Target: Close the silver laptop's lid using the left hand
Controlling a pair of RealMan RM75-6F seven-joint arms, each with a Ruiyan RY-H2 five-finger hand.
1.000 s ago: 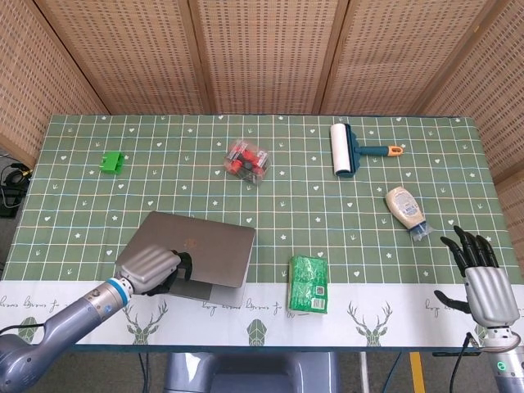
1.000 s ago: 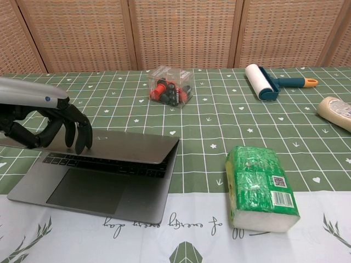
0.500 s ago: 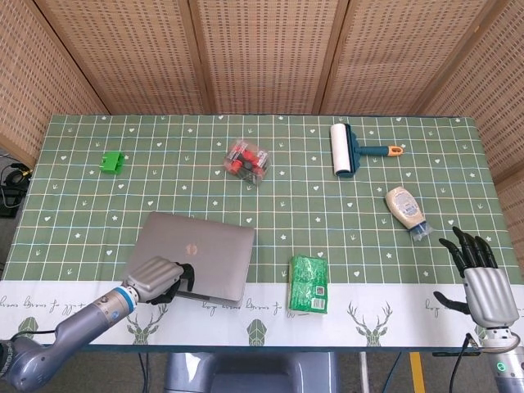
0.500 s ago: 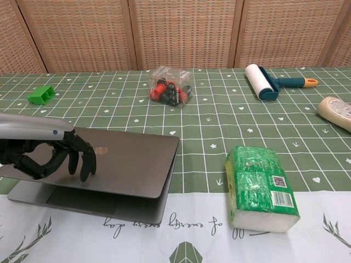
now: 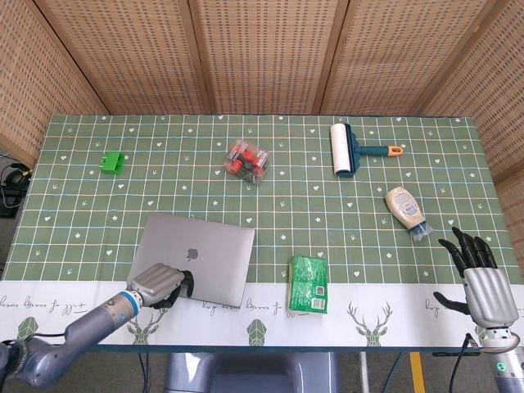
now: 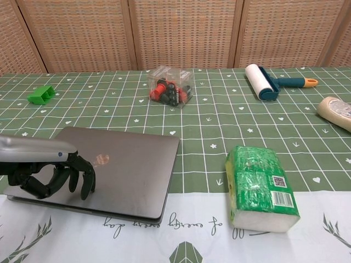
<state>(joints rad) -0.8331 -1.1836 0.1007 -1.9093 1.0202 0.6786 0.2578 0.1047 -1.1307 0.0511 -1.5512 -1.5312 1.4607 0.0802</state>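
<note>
Silver laptop (image 5: 196,256) lies flat and closed at the near left of your table (image 5: 74,205), its near edge over the white border. Your left hand (image 5: 160,282) rests on the lid's near left corner with dark fingers (image 6: 85,176) curled down onto the surface, grasping nothing. A green packet (image 5: 309,283) sits just right of the laptop, apart from it. Your right hand (image 5: 483,282) hovers over the table's near right corner, fingers spread and empty.

Bottle (image 6: 339,111) — cropped at chest-view edge
</note>
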